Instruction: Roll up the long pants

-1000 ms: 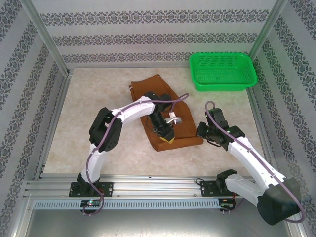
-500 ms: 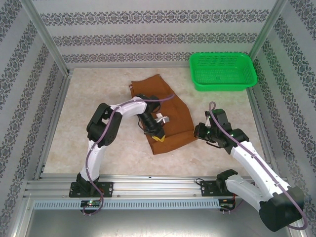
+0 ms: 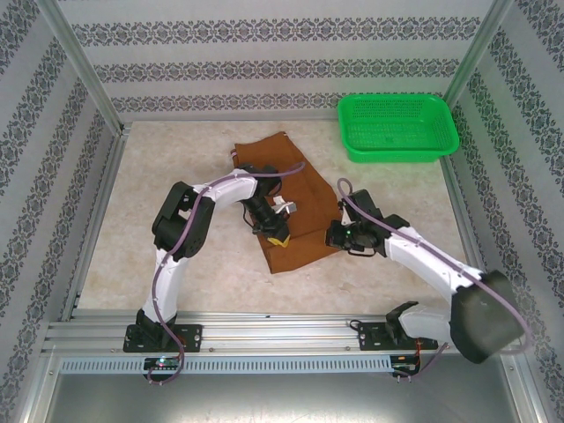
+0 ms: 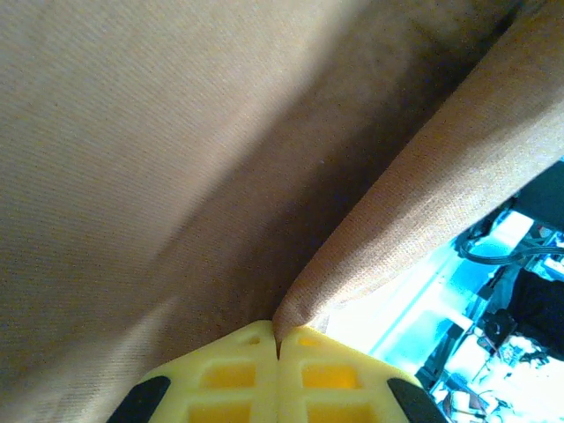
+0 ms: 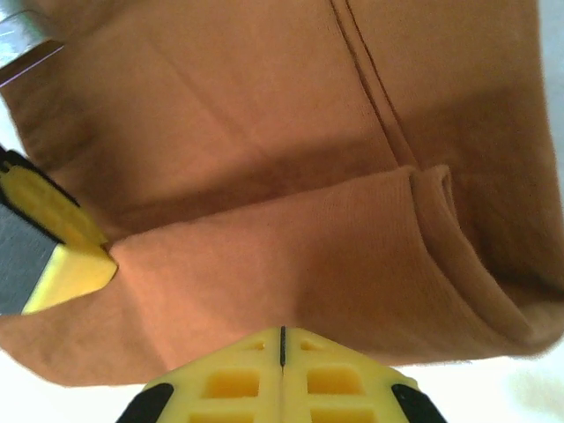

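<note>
The left end effector [image 3: 278,236] has drawn back to the left and away from the near edge, taking the pinched fold with it; the right end effector [image 3: 332,236] has swung left alongside, its arm now stretched lower over the surface; the pants' [image 3: 315,210] near right corner has pulled in, so the cloth covers less ground.

I see the long pants [image 3: 313,207]: plain rust-brown cloth, folded into a broad slab lying askew in the middle of the desk [image 3: 176,167]. The near edge is doubled over into a soft fold, with a seam running across it.
</note>
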You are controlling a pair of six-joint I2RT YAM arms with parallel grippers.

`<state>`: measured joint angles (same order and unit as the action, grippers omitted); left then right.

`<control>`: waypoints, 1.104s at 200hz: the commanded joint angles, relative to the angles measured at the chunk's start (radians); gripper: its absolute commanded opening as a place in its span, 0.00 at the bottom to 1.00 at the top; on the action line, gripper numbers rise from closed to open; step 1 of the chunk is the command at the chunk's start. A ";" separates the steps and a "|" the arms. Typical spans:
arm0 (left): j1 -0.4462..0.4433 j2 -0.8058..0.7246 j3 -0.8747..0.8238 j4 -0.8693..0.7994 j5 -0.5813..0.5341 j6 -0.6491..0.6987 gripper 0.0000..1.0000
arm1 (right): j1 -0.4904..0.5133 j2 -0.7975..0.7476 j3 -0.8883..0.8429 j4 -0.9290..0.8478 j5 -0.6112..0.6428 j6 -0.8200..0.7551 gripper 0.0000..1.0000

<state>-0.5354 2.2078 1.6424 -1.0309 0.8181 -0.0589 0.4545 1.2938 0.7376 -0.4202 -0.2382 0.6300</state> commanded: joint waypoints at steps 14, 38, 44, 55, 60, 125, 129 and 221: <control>-0.027 -0.089 -0.054 0.068 -0.294 0.041 0.19 | -0.003 0.161 0.044 0.085 0.014 -0.015 0.00; -0.142 -0.321 -0.210 0.237 -0.711 0.064 0.31 | -0.012 0.217 0.029 0.108 -0.005 -0.003 0.00; -0.172 -0.356 -0.239 0.256 -0.788 0.072 0.32 | -0.014 0.221 0.022 0.120 -0.011 0.000 0.00; -0.232 -0.405 -0.292 0.289 -0.921 0.088 0.32 | -0.016 0.226 0.014 0.126 -0.016 0.006 0.00; -0.261 -0.420 -0.317 0.305 -0.979 0.096 0.32 | -0.015 0.228 0.011 0.131 -0.018 0.007 0.00; -0.516 -0.371 -0.498 0.396 -1.216 0.194 0.31 | -0.060 0.259 -0.034 0.155 -0.054 -0.004 0.00; -0.528 -0.368 -0.503 0.403 -1.233 0.198 0.31 | -0.066 0.259 -0.039 0.158 -0.059 -0.003 0.00; -0.620 -0.451 -0.470 0.390 -1.128 0.197 0.47 | -0.108 0.296 -0.069 0.211 -0.102 -0.001 0.00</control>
<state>-1.1313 1.7683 1.1545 -0.6147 -0.3206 0.1226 0.3614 1.5414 0.6952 -0.2005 -0.3927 0.6300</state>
